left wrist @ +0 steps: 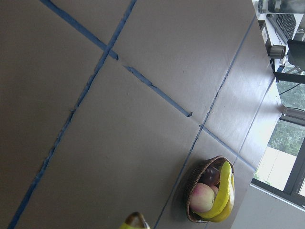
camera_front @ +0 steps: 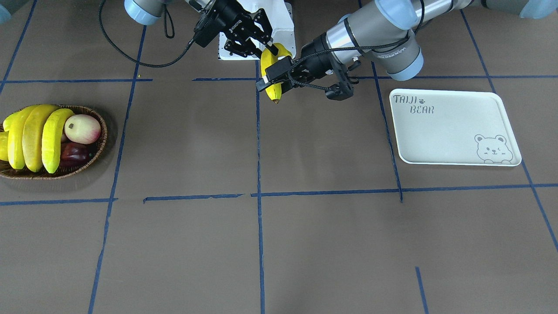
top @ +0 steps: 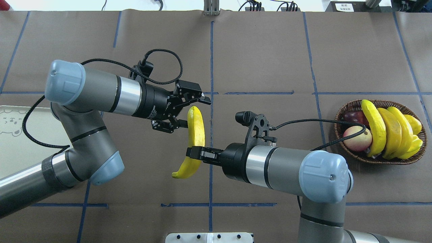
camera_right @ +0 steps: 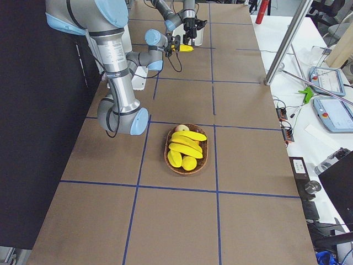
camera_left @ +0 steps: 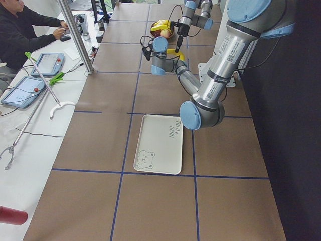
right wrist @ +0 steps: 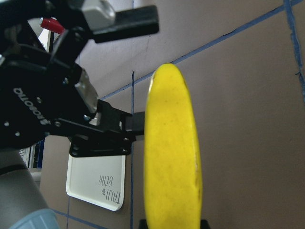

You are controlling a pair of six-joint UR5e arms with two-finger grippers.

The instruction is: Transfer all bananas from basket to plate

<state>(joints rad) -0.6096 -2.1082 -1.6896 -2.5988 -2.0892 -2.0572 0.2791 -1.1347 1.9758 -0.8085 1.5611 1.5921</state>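
My right gripper is shut on a yellow banana near its nearer end and holds it above the middle of the table; it also shows in the front view and the right wrist view. My left gripper is open, its fingers on either side of the banana's far end. Three more bananas lie in the wicker basket on my right. The white plate lies on my left with nothing on it, partly hidden under my left arm in the overhead view.
The basket also holds a pink-yellow round fruit, a dark red fruit and a shorter yellow fruit. Blue tape lines cross the brown table. An operator sits at a side bench.
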